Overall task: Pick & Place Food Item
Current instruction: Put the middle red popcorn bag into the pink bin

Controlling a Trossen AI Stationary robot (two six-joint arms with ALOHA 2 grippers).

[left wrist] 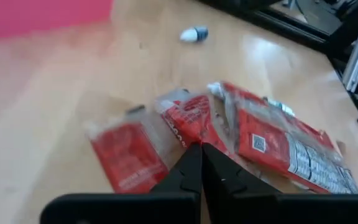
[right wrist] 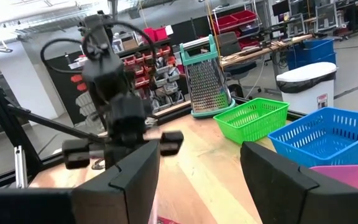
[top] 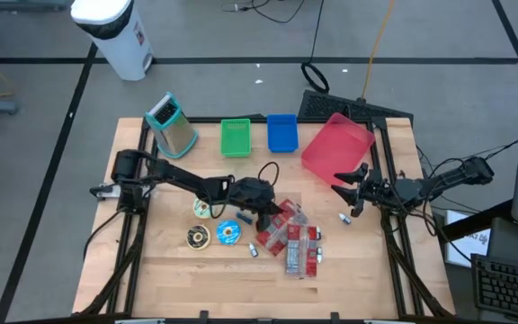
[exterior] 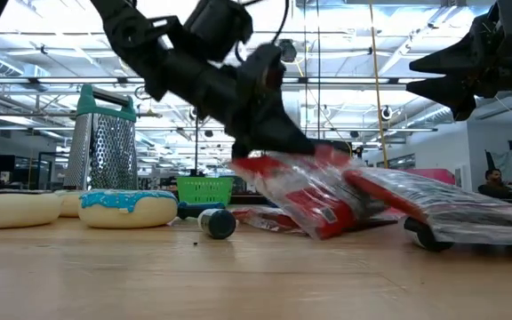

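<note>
Red snack packets (top: 291, 239) in clear crinkled wrap, white label panels, heaped mid-surface (top: 358, 279). Left gripper (top: 269, 216) at heap's upper edge, jaws shut together, pinching the wrap of 1 packet. Right gripper (top: 350, 191) hangs off to the side by the pink tray (top: 335, 142), jaws apart, empty.

Wood worktop (top: 178, 279) on grey floor (top: 43, 135) with dark tape lines. White bin (top: 115, 31) beyond the far-left corner. Shelving with red storage bins (right wrist: 157, 53) (workshop racks), ceiling trusses and strip lights (exterior: 43, 44) behind.
</note>
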